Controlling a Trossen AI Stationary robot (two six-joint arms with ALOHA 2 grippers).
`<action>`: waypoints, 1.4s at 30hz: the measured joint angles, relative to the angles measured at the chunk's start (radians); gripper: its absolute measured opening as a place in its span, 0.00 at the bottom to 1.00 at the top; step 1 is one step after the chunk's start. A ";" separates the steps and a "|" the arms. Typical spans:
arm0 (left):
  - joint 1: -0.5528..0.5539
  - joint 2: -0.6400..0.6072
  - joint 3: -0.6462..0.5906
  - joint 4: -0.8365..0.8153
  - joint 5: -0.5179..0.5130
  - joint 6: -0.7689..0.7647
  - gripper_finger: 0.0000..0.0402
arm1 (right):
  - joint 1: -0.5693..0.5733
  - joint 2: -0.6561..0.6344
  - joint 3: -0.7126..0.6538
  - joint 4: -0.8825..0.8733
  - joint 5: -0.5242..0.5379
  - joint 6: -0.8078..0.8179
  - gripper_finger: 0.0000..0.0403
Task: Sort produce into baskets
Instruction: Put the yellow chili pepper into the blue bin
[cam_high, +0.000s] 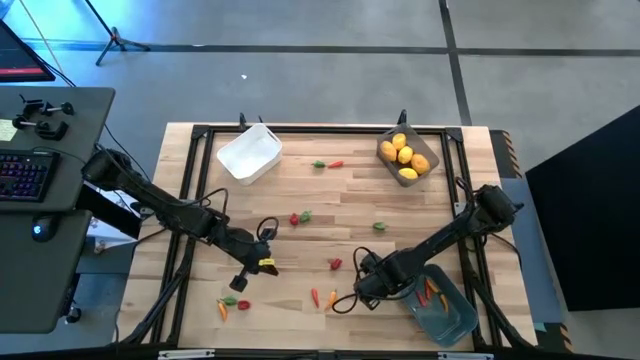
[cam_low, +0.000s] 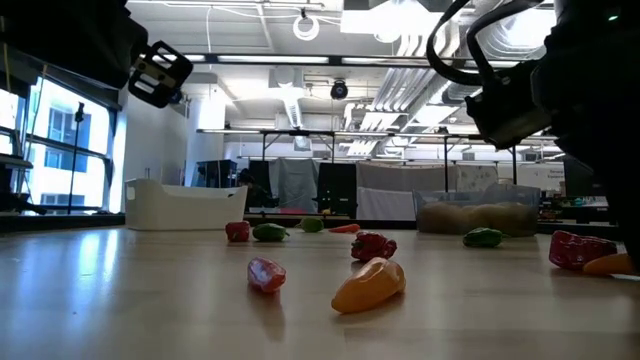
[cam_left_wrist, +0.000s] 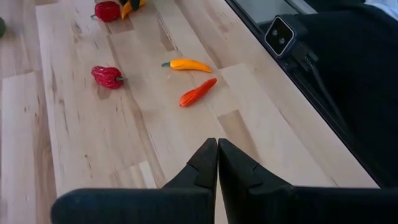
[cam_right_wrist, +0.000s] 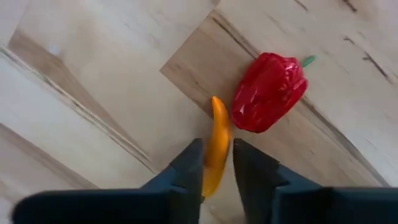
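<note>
While my left gripper (cam_left_wrist: 217, 163) hangs clenched and empty above bare boards, my right gripper (cam_right_wrist: 217, 163) pinches a slim orange pepper (cam_right_wrist: 216, 146) between its fingers (cam_right_wrist: 189, 165). Just beyond those fingertips, a red pepper (cam_right_wrist: 268, 92) touches the orange one's far end, both on the table (cam_right_wrist: 93, 74).

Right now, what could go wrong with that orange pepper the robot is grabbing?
1. The right gripper pinches the thin orange pepper near one end, so it may swing or slip out when lifted.
2. The red pepper lies against the orange one, so the lift may nudge it.
3. The blue-teal bin sits near the table edge; a loose drop might miss it.
</note>
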 joint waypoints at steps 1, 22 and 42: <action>0.002 0.000 0.000 0.000 0.000 0.000 0.00 | 0.000 0.000 0.000 0.003 -0.003 -0.007 0.14; 0.047 0.000 0.001 -0.037 0.020 -0.036 0.00 | 0.128 -0.043 0.393 -0.566 -0.019 -0.076 0.00; 0.197 0.014 0.001 0.007 0.145 0.052 0.00 | 0.285 -0.133 -0.059 -0.259 -0.154 0.168 0.00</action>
